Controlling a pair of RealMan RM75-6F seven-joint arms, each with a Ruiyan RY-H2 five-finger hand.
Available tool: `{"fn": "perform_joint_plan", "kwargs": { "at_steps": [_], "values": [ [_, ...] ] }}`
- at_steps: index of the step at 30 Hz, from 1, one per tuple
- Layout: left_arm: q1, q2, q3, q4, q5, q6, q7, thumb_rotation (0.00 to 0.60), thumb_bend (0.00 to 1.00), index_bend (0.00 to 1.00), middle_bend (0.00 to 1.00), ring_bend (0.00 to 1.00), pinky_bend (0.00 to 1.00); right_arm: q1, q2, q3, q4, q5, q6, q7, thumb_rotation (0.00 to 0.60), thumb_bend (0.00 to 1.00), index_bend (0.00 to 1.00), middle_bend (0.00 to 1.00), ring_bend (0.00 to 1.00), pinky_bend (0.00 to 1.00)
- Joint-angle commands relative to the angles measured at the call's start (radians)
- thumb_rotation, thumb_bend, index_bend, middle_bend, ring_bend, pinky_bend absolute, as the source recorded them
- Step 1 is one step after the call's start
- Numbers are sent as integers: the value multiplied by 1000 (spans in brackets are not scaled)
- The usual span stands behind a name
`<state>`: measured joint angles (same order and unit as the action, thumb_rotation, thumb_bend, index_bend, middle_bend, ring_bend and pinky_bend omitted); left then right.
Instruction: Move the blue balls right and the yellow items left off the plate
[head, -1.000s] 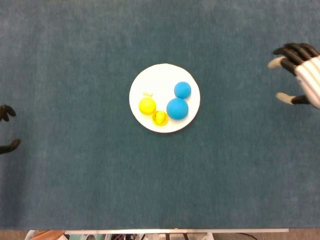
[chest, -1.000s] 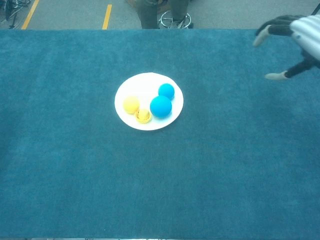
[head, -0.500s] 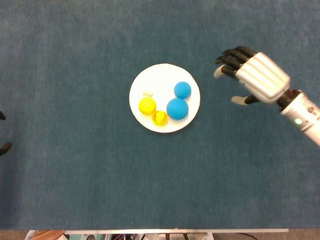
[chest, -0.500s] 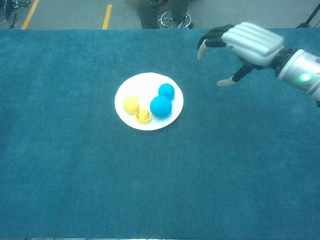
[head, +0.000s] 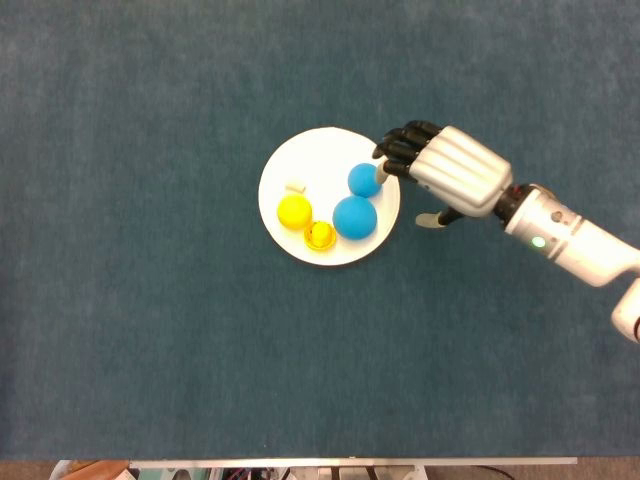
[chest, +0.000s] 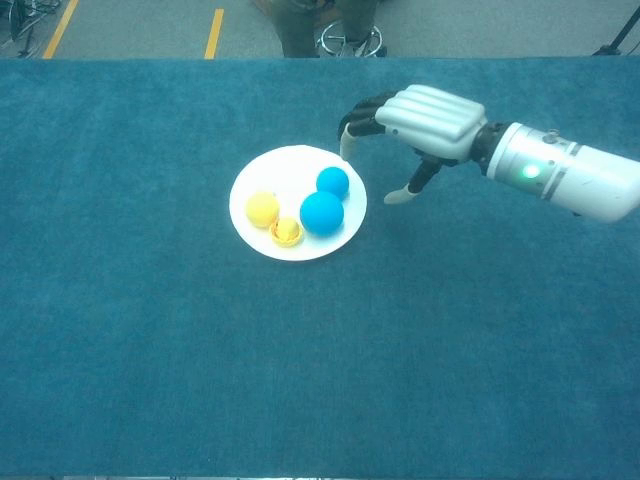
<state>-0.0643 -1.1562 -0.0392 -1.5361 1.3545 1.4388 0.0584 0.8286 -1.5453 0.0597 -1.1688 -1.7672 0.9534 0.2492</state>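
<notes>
A round white plate (head: 285, 175) sits near the centre of the frame on a dark teal carpeted table surface (head: 150, 350). The plate carries four task items: a smaller blue ball (head: 364, 180) at its upper right, a larger blue ball (head: 354, 217) just below it, a plain yellow ball (head: 294, 211) at the left, and a small yellow ring-like item (head: 320, 236) at the lower edge, between the yellow ball and the larger blue ball. A small pale scrap (head: 294, 186) lies on the plate above the yellow ball. The right hand (head: 445, 180), silver-backed with dark fingers, reaches in from the right of the frame; it holds nothing, with fingers spread, and its fingertips (head: 392, 160) hang over the plate's right rim just beside the smaller blue ball. Contact with that ball cannot be determined. The left hand does not appear in either view.
</notes>
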Motion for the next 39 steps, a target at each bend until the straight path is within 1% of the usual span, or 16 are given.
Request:
{"fn": "perform_joint_plan", "kwargs": {
  "at_steps": [1, 7, 16, 23, 28, 32, 39],
  "values": [
    [8, 3, 2, 9, -3, 2, -15, 600, 11, 417, 485, 390, 515, 24, -31, -12, 34, 6, -18, 20, 600, 11, 363, 262, 173, 215],
    [19, 1, 2, 35, -5, 1, -50, 600, 11, 417, 485, 390, 515, 55, -71, -27, 75, 8, -21, 49, 600, 11, 363, 262, 171, 212],
    [32, -6, 4, 63, -1, 1, -87, 600, 11, 417, 485, 390, 515, 93, -104, -49, 115, 15, -43, 53, 600, 11, 363, 260, 163, 194],
    [38, -11, 2, 78, 2, 0, -105, 600, 11, 417, 485, 390, 515, 116, -116, -65, 131, 11, -56, -4, 600, 11, 363, 243, 122, 99],
    [42, -14, 4, 87, 2, -5, -115, 600, 11, 417, 485, 390, 515, 123, -125, -65, 133, 22, -57, -56, 600, 2, 354, 218, 79, 58],
    [45, -17, 3, 94, 3, -4, -123, 600, 11, 417, 485, 390, 515, 125, -131, -60, 130, 41, -67, -87, 600, 0, 310, 196, 53, 50],
    [50, -23, 2, 106, 2, -8, -137, 600, 11, 417, 485, 390, 515, 132, -151, -54, 142, 70, -79, -96, 600, 0, 289, 193, 52, 49]
  ]
}}
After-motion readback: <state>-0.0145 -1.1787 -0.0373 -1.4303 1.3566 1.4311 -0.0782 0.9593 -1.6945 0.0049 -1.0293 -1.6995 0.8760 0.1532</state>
